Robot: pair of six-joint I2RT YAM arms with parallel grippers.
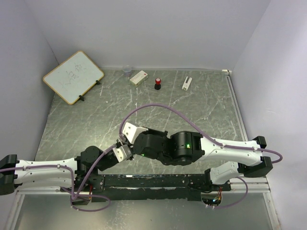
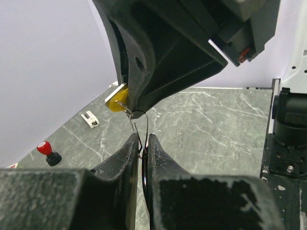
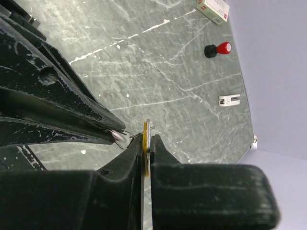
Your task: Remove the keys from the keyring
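Note:
My two grippers meet above the near middle of the table. My left gripper [image 2: 140, 137] is shut on the thin silvery keyring [image 2: 139, 123], whose wire loop sticks up out of its tips. My right gripper [image 3: 149, 137] is shut on the yellow-orange key [image 3: 146, 143], held edge-on between its pads. In the left wrist view the yellow key [image 2: 118, 103] is held at the tips of the right fingers. In the right wrist view the ring [image 3: 123, 139] bridges both grippers. In the top view the left gripper [image 1: 123, 152] sits just below the right gripper [image 1: 127, 135]. The green key is hidden.
At the back stand a tilted whiteboard [image 1: 73, 76], a small clear cup [image 1: 127, 70], a white rectangular block [image 1: 138, 77], a red-capped black knob [image 1: 158, 84] and a small white part [image 1: 186, 83]. Purple cables [image 1: 158, 106] arc over the arms.

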